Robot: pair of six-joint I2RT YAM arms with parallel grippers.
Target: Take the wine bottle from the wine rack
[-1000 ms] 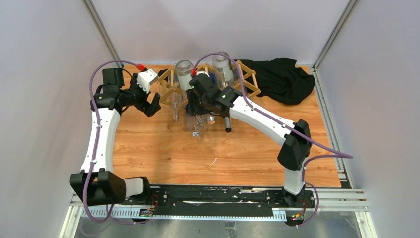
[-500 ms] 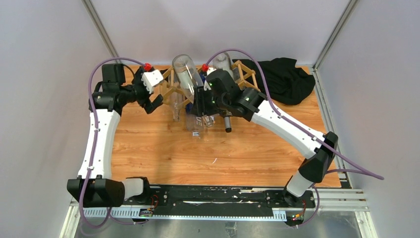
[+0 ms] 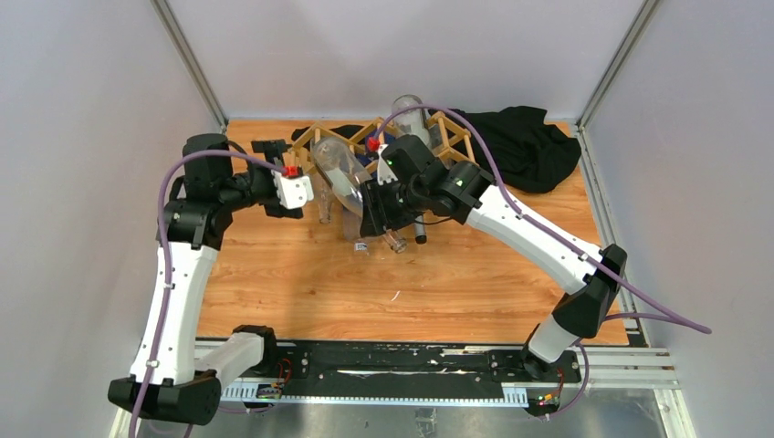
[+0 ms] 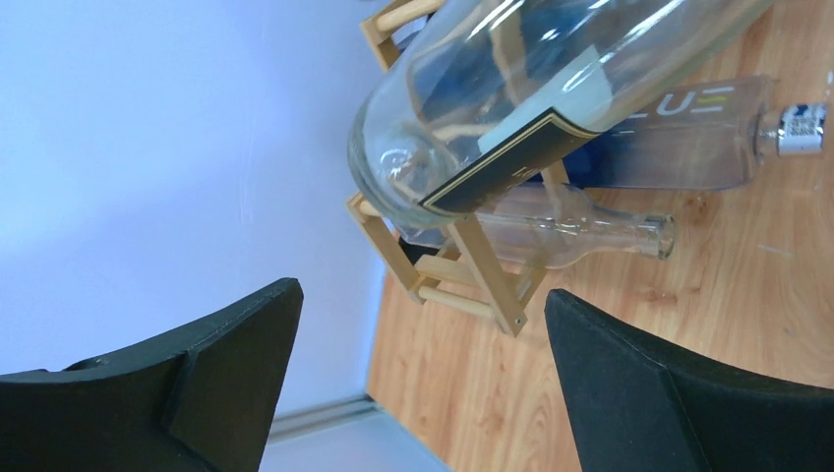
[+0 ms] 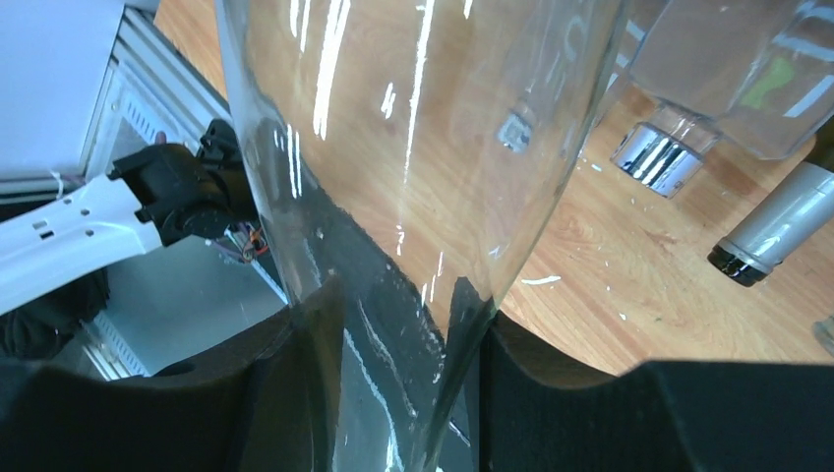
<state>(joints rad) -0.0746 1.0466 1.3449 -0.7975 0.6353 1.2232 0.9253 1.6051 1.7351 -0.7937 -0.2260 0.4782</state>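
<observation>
Right claw gripping wine bottle neck, bottle tilting base-up over wine rack; left claw hanging wide open. Lift-out looking nearly done; setting on surface remaining.

1. Top view: high at the near side, facing down and far, wide over the whole desk.
2. Left wrist view: high at the left, facing right past the left hand, near the rack and bottle.
3. Right wrist view: right against that bottle, facing the desk's near edge past the right hand.
4. All three share the bottle.
</observation>
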